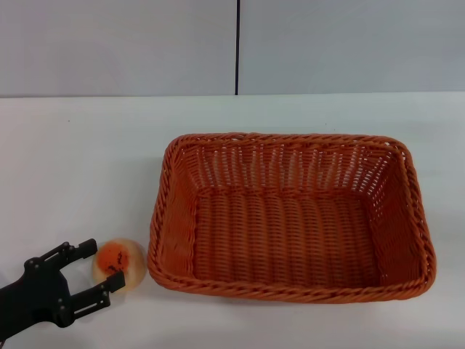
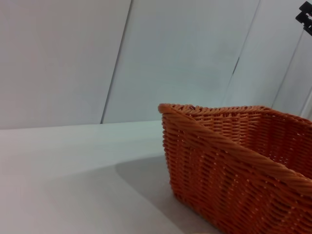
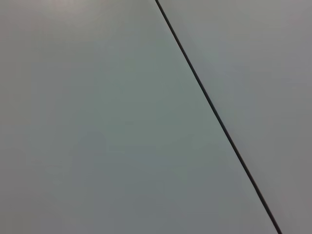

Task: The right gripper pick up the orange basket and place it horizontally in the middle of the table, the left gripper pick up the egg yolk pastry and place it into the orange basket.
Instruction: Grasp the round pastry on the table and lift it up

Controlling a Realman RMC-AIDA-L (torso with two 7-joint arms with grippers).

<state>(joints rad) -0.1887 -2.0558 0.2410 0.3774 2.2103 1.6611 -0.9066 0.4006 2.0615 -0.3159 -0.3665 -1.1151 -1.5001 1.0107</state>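
One orange basket (image 1: 290,218) sits on the white tabletop (image 1: 87,160), long side running across the head view, roughly centre and a bit toward the robot's right; it stands upright w/ its opening up and nothing shows inside it. One egg yolk pastry (image 1: 119,263) rests on the tabletop just beside the basket's near-left corner, orange glazed top w/ dark specks facing up, very close to the braided rim; whether it touches the rim can't be told. One left pincer (image 1: 92,273), black, reaches in from the lower-left corner of the head view, its two fingers (image 1: 73,252) spread wide, one finger at the far side of the pastry and the other at the near side, tips at or just short of the bun; contact can't be confirmed. Pastry is not gripped and lies on the tabletop outside the basket. In the left wrist view, one corner of the basket (image 2: 234,165) fills the lower part of the picture, slatted weave and braided rim clear, w/ bare tabletop (image 2: 73,175) beside it and pale wall panels behind; the pincer's own fingers don't show there. The right pincer appears only in part, at the top right edge of the left wrist view; the right wrist view shows only pale grey wall panels (image 3: 97,122) crossed by one dark seam line (image 3: 214,117).
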